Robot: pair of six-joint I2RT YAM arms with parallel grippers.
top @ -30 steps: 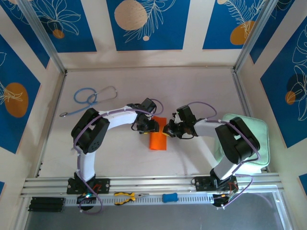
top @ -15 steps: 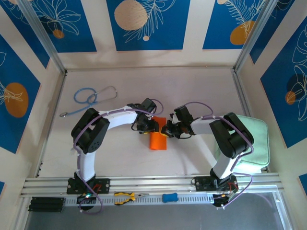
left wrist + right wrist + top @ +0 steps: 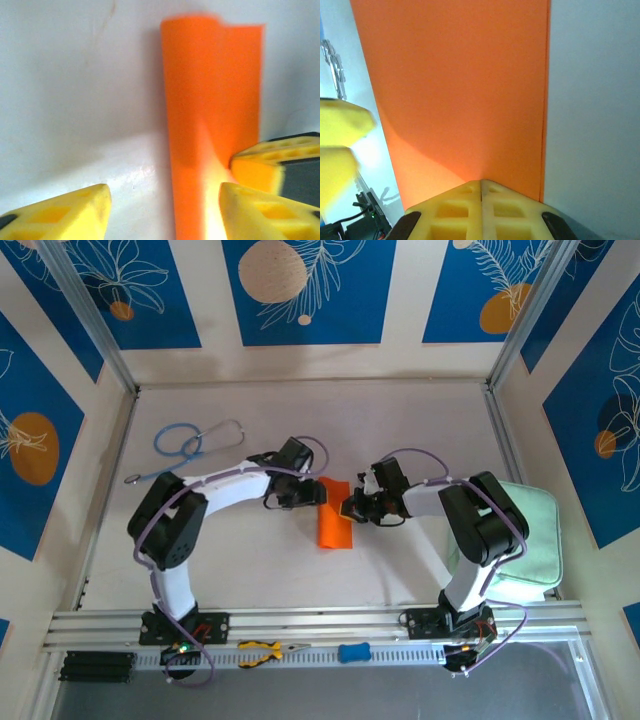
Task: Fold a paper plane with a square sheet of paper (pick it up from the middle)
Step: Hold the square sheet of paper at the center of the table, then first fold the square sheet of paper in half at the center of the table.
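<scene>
The square sheet of paper (image 3: 335, 527) lies on the table as a narrow bright orange strip, folded in half lengthwise. In the left wrist view the paper (image 3: 210, 85) has a rounded fold along its left side. My left gripper (image 3: 307, 496) stands open at the strip's left edge. Its jaws (image 3: 165, 215) straddle the fold, one fingertip (image 3: 80, 210) over bare table. My right gripper (image 3: 349, 508) is shut, and its joined tips (image 3: 481, 183) rest on top of the paper (image 3: 460, 85) near its right edge. No pointed plane shape shows.
A blue and grey stethoscope (image 3: 190, 443) lies at the back left. A pale green pad (image 3: 528, 530) sits under the right arm. Yellow pliers (image 3: 262, 650) and a small blue object (image 3: 353, 651) rest on the front rail. Metal frame posts edge the table.
My left arm swung its elbow outward to the left and its gripper drew back slightly up and left of the paper. The right gripper stayed on the strip.
</scene>
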